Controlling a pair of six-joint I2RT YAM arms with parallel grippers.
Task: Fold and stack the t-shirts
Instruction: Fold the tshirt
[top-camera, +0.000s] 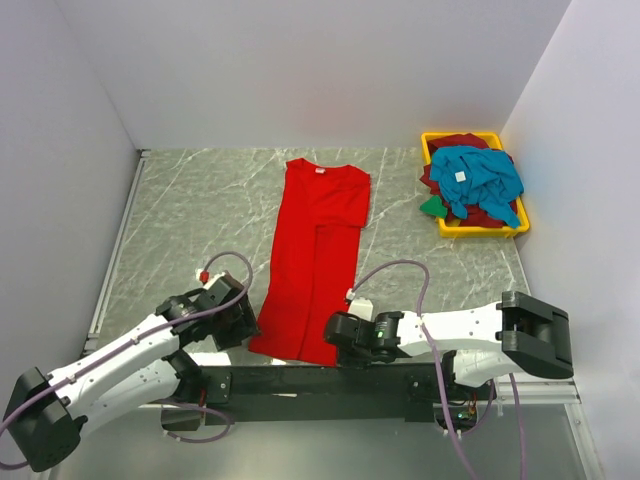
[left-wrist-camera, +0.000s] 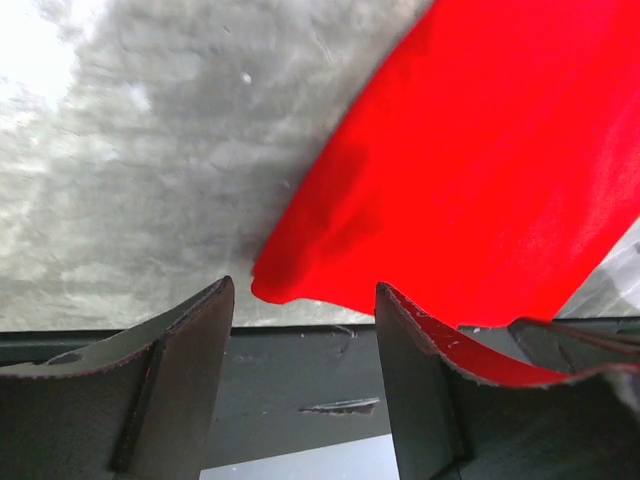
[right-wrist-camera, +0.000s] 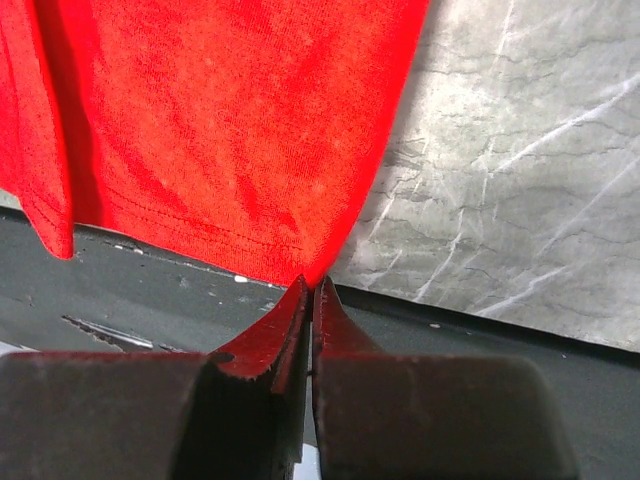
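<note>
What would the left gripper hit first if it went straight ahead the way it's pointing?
Most likely the red t-shirt: its near corner lies just ahead of the left gripper, in line with the open gap. Whether it would catch the cloth or pass above is unclear.

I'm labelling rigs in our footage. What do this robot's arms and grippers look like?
The left arm and right arm both have white shells with chunky black joints. A thin lilac cable loops out near each wrist. The left gripper and right gripper carry matte black, wedge-shaped fingers.
</note>
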